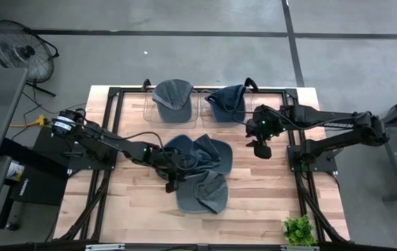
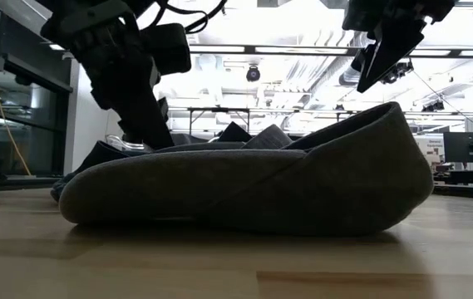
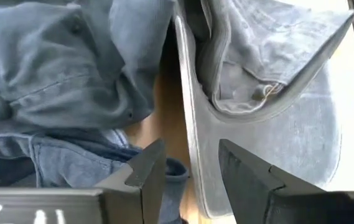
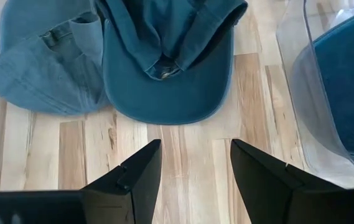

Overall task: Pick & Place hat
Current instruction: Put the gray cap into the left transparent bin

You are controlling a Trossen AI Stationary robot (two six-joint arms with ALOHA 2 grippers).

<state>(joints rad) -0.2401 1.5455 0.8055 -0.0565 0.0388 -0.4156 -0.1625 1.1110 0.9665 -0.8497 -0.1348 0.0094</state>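
Several blue-grey caps lie in a pile (image 1: 201, 164) on the middle of the wooden table. The nearest cap (image 2: 253, 187) rests on its brim and crown. My left gripper (image 1: 172, 185) is low at the pile's near left side and open. Its fingers stand on either side of one cap's brim edge (image 3: 192, 124). My right gripper (image 1: 261, 149) hangs open above bare wood to the right of the pile, and a cap's brim (image 4: 170, 93) lies just ahead of its fingers (image 4: 145, 165). My left gripper (image 3: 192, 144) has the curved edge of a cap's brim (image 3: 195, 180) between its open fingers, coming slanting down from the table's left. The brim is tilted up from the table. I cannot tell whether either finger touches it.
Two clear bins stand at the far edge, the left bin (image 1: 172, 103) and the right bin (image 1: 226, 104), each with a cap in it. A small green plant (image 1: 298, 229) sits at the near right corner. Bare wood lies along the near edge (image 1: 149, 216).
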